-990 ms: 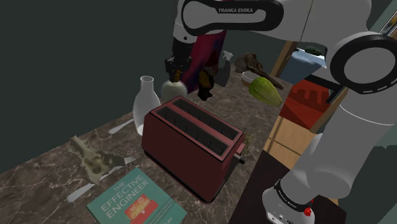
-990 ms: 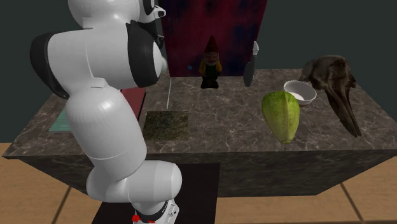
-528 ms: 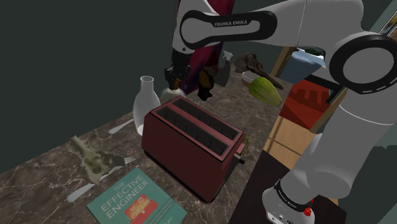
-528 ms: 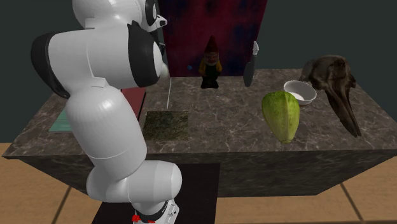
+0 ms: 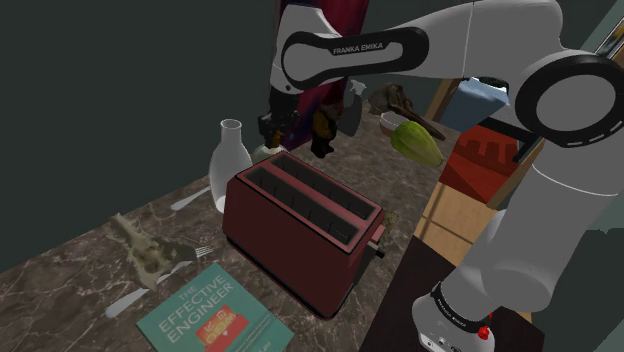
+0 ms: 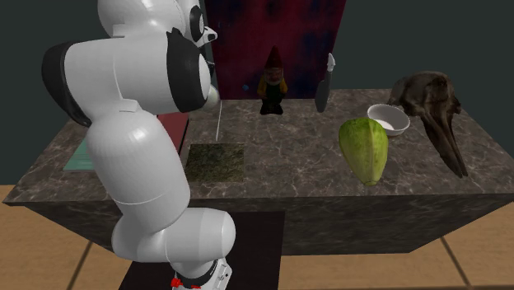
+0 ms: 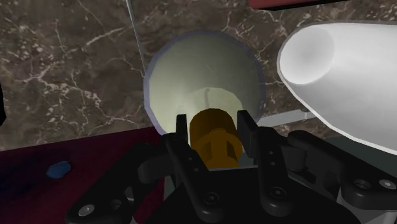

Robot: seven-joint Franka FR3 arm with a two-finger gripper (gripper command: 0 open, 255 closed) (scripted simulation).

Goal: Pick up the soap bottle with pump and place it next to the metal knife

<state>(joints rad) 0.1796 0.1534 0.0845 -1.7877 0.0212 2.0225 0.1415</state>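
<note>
Your gripper point(image 7: 214, 124) is closed on the orange-brown pump head point(image 7: 213, 141) of the soap bottle point(image 7: 191, 76), with a black finger point(image 7: 182, 130) against each side and no gap that I can see. The bottle is held above the marble counter point(image 5: 90, 235), at the dark red toaster's point(image 5: 300, 225) 11 o'clock in the shoulder view, and the pale vase point(image 5: 230, 165) is just beside it at its 9 o'clock.

Expect a stiff, smooth body too broad for the jaws, so the pump is the sensible hold. I judge it hangs bottom-heavy and may swing or twist, and the head could sink under pressure, so lower it slowly and straight.

The wrist view gives you the contact itself, and the shoulder view gives the crowding neighbours. In the second exterior view the white arm point(image 6: 140, 123) stands before that spot, and you get the counter's other end with the garden gnome point(image 6: 273, 82), white bowl point(image 6: 389, 119) and green fruit point(image 6: 364, 148)
</note>
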